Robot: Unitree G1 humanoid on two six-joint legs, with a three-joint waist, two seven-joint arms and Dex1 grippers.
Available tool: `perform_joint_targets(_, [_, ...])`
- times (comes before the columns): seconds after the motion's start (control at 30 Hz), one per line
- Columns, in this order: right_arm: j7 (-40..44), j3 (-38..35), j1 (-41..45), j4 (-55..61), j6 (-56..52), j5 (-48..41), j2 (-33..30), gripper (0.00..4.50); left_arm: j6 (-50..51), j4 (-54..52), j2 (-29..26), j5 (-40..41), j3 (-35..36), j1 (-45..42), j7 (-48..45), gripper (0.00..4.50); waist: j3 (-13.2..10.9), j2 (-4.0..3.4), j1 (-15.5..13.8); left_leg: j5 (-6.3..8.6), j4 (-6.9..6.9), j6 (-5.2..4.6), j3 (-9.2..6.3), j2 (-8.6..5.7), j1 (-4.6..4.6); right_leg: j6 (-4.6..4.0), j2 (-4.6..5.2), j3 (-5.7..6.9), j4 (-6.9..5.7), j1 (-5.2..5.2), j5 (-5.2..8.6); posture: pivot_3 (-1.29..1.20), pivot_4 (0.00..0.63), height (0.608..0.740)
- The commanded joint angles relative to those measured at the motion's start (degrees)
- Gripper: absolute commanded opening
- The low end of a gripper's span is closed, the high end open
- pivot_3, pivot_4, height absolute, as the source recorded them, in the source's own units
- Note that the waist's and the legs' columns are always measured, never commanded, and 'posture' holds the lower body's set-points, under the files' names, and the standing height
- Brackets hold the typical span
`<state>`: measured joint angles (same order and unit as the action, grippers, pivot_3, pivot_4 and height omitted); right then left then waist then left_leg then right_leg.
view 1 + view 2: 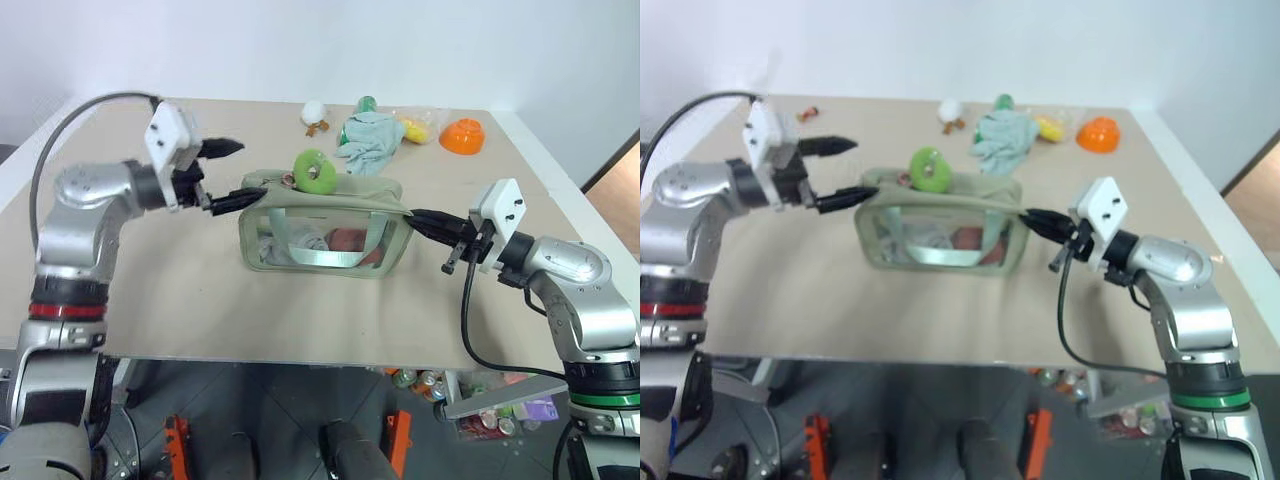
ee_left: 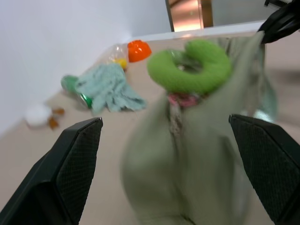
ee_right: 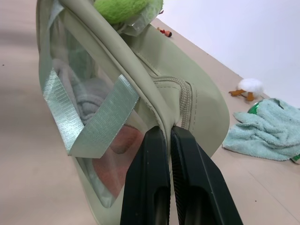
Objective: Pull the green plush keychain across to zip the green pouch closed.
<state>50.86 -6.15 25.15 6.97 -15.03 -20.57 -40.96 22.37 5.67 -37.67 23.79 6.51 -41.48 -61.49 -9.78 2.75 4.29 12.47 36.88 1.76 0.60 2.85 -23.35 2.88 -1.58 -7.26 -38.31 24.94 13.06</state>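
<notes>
While the green pouch [image 1: 325, 225] stands upright near the middle of the tan table [image 1: 180, 290], the robot's two arms flank it at either end. The left gripper [image 1: 228, 172] sits at the pouch's left end with its two black fingers spread wide apart, gripping nothing; the lower finger [image 1: 235, 200] reaches the pouch's upper left corner, though whether it touches the fabric cannot be told, and the upper finger stands clear above the tabletop. The green plush keychain [image 1: 315, 171] rests on top of the pouch, toward its left end and just right of the open fingers, with a bit of pink at its base in the left wrist view. At the pouch's right end the right gripper [image 3: 167, 140] has its fingers pressed together, pinching the fabric edge beside the end of the zipper [image 3: 183, 101]. Through the pouch's clear side panel show pale and reddish contents, and a pale green webbing handle [image 1: 322, 257] hangs across that panel. Beyond the pouch, toward the table's far edge, lie a pale mint-green cloth [image 1: 370, 140], an orange bowl [image 1: 462, 135], a yellow item in clear wrapping [image 1: 418, 126] and a small white and orange toy [image 1: 315, 115].
</notes>
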Motion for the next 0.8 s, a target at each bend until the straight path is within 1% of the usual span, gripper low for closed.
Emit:
perform_joint_targets(0.03, [0.31, -0.61, 0.23, 0.25, 0.54, 0.07, -0.52, 0.0, 8.2, -9.91, -0.55, 7.08, 4.62, 4.48, 3.72, 4.48, 0.0, 0.0, -0.01, 0.0, 0.02, 0.0, -0.02, 0.0, -0.01, -0.01, 0.0, 0.03, 0.0, 0.0, -0.01, 0.0, 0.15, 0.74])
perform_joint_targets(0.13, [0.6, -0.48, 0.45, -0.13, 0.61, 0.14, -0.53, 0.0, 10.67, -14.44, 0.06, 8.18, 4.3, 8.7, 6.39, 4.48, 0.0, 0.0, -0.02, 0.0, 0.12, 0.0, -0.06, 0.01, 0.01, -0.02, 0.0, 0.05, -0.04, -0.07, -0.01, 0.0, 0.15, 0.74])
perform_joint_targets(0.23, [0.89, -0.1, 0.93, -0.78, 0.76, 0.37, -0.46, 0.0, 9.93, -15.61, 1.2, 6.94, 2.45, 10.58, 8.47, 4.48, 0.0, 0.0, -0.02, 0.0, 0.27, 0.0, -0.07, 0.0, 0.04, -0.05, -0.01, 0.07, -0.06, -0.13, -0.04, 0.0, 0.15, 0.74])
perform_joint_targets(0.43, [1.04, 0.19, 1.55, -1.4, 1.0, 0.64, -0.31, 0.0, 4.24, -12.12, 3.09, 2.12, -0.72, 10.78, 10.95, 4.48, 0.0, 0.0, -0.02, 0.0, 0.5, 0.0, -0.07, -0.02, 0.18, -0.06, 0.0, 0.06, -0.06, -0.43, -0.07, 0.0, 0.15, 0.74])
perform_joint_targets(0.63, [0.71, -0.1, 1.11, -0.83, 0.87, 0.59, -0.48, 0.0, 0.44, -8.77, 4.74, 0.25, -2.17, 9.05, 10.98, 4.48, 0.0, 0.0, -0.03, 0.0, 0.48, 0.0, -0.07, -0.02, 0.18, -0.03, 0.0, 0.06, -0.04, -0.43, -0.07, 0.0, 0.15, 0.74])
perform_joint_targets(0.67, [0.63, -0.2, 0.93, -0.61, 0.79, 0.53, -0.52, 0.0, -0.08, -7.86, 4.99, 0.1, -2.19, 8.73, 10.84, 3.96, 0.0, 0.0, -0.03, 0.0, 0.47, -0.01, -0.08, -0.02, 0.18, -0.03, -0.01, 0.07, -0.04, -0.43, -0.07, 0.0, 0.15, 0.74])
perform_joint_targets(0.8, [0.37, -0.82, 0.56, 0.5, -1.38, -1.17, -0.39, 0.0, -1.71, -5.95, 5.87, 0.01, -2.38, 7.57, 10.53, 2.67, 0.0, 0.0, -0.03, 0.0, 0.47, -0.01, -0.09, -0.02, 0.18, -0.03, -0.01, 0.07, -0.04, -0.44, -0.07, 0.0, 0.15, 0.74])
